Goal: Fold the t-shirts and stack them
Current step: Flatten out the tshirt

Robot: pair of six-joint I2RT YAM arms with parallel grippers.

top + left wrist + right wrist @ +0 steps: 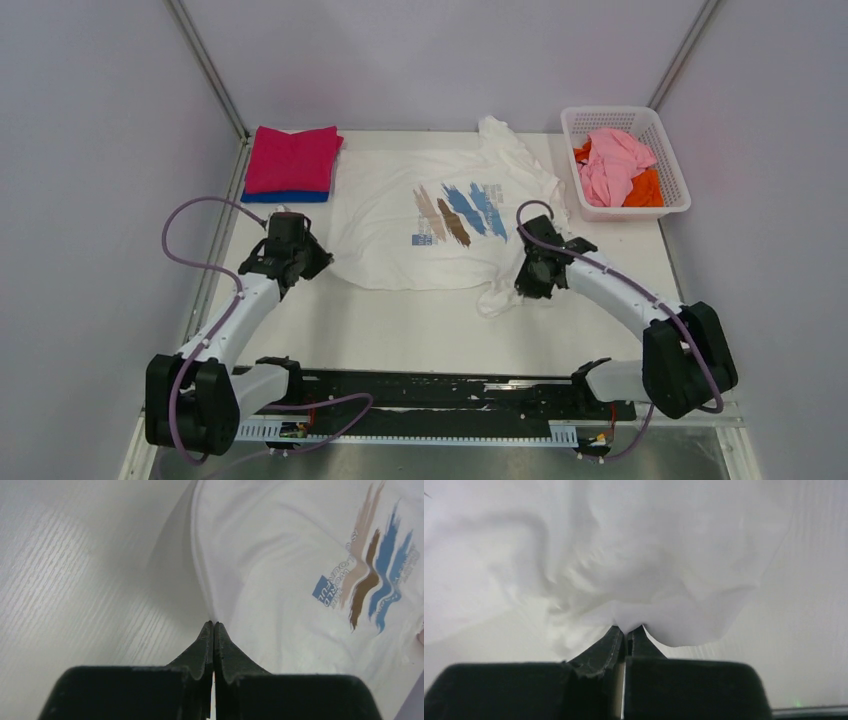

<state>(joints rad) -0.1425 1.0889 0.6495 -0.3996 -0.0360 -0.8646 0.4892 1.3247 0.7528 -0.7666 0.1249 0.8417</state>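
Left gripper (213,626): fingers pressed together, pinching the edge of the white t-shirt (400,215) at its corner nearest the counter's left edge.
Right gripper (628,630): fingers closed tight on a bunched fold of the same t-shirt, at its corner on the right side, nearest the counter's near edge.
Cloth at the left gripper: the hem runs straight away from the fingertips, with bare counter (400,330) on one side of it and smooth cloth on the other.
Cloth at the right gripper: crumpled and gathered above the fingertips, with a loose flap hanging beside them.
White t-shirt: spread mostly flat across the middle of the counter between the two grippers, reaching toward the far edge; one sleeve is bunched up near the far edge.
Print (458,213): blue and brown brush strokes, facing up, around the shirt's middle.
Magenta t-shirt (292,158): folded, at the far left corner, lying on top of the blue one.
Blue t-shirt (285,196): folded under the magenta one, only its near edge showing.
Basket (625,112): white lattice plastic, at the far right corner, just beside the white t-shirt.
Pale pink t-shirt (612,165): crumpled inside the basket.
Orange t-shirt (645,190): crumpled in the basket, partly under the pink one.
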